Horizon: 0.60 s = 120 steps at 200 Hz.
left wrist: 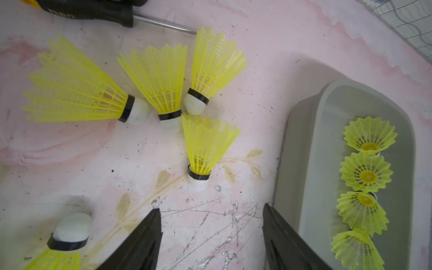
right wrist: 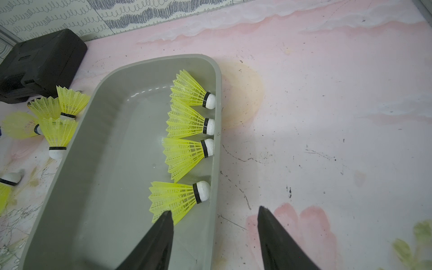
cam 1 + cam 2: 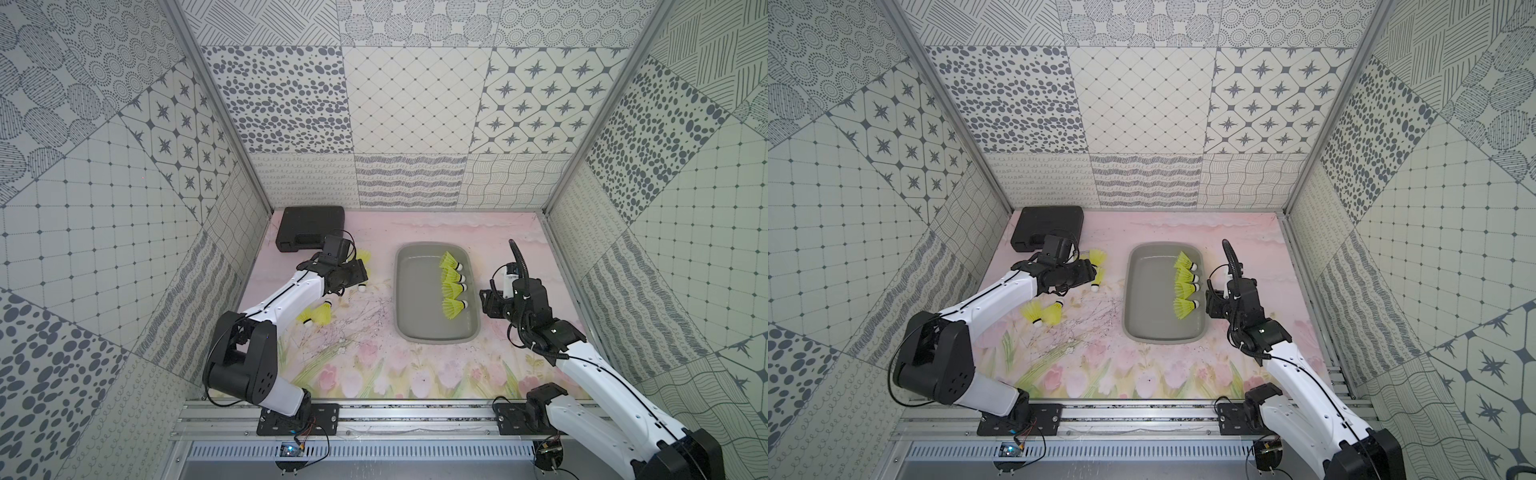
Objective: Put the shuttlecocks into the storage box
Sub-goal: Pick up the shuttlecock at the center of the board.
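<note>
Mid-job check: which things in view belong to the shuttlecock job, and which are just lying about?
Belong to the job:
grey storage box
four shuttlecocks lying in it
loose shuttlecocks outside it

Just lying about:
black hard case
screwdriver

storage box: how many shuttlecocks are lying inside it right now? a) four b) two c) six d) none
a: four shuttlecocks lie in a row along one long wall of the storage box, with their white cork tips toward that wall.
</note>
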### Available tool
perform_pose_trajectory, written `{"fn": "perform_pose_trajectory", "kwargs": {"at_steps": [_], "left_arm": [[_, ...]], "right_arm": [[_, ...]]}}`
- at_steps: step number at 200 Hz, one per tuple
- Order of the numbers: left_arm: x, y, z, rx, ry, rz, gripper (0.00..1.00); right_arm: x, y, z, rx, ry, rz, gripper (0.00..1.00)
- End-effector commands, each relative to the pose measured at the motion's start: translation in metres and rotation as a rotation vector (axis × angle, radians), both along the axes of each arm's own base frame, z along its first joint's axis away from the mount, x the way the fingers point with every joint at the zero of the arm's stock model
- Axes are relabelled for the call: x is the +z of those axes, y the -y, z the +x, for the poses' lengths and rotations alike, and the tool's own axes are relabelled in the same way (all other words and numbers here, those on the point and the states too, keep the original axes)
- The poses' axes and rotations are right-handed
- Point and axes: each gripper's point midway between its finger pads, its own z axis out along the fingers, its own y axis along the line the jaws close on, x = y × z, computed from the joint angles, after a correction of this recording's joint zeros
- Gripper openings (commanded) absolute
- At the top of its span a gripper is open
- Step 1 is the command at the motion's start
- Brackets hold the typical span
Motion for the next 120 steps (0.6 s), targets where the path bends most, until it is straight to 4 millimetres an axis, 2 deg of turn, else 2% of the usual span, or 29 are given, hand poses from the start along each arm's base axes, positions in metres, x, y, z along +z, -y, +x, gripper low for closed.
{"fn": "perform_pose_trajectory", "kwargs": {"at_steps": [1, 36, 63, 120], "left_arm": [[-0.012, -0.008, 0.023, -0.058, 0.017, 0.073, 0.74], [-0.034, 0.0, 0.041, -0.093, -0.019, 0.072, 0.74], [-0.043, 0.008, 0.052, -0.122, -0.03, 0.051, 0.72], [-0.058, 0.022, 0.062, -0.16, -0.069, 0.0, 0.64]], "right_arm": [[0.002, 0.003, 0.002, -0.01, 0.017, -0.009, 0.61], [0.003, 0.004, 0.002, -0.013, 0.02, -0.009, 0.61], [0.001, 0.003, 0.002, -0.011, 0.015, -0.006, 0.61], [-0.001, 0.003, 0.002, -0.01, 0.008, -0.005, 0.61]]}}
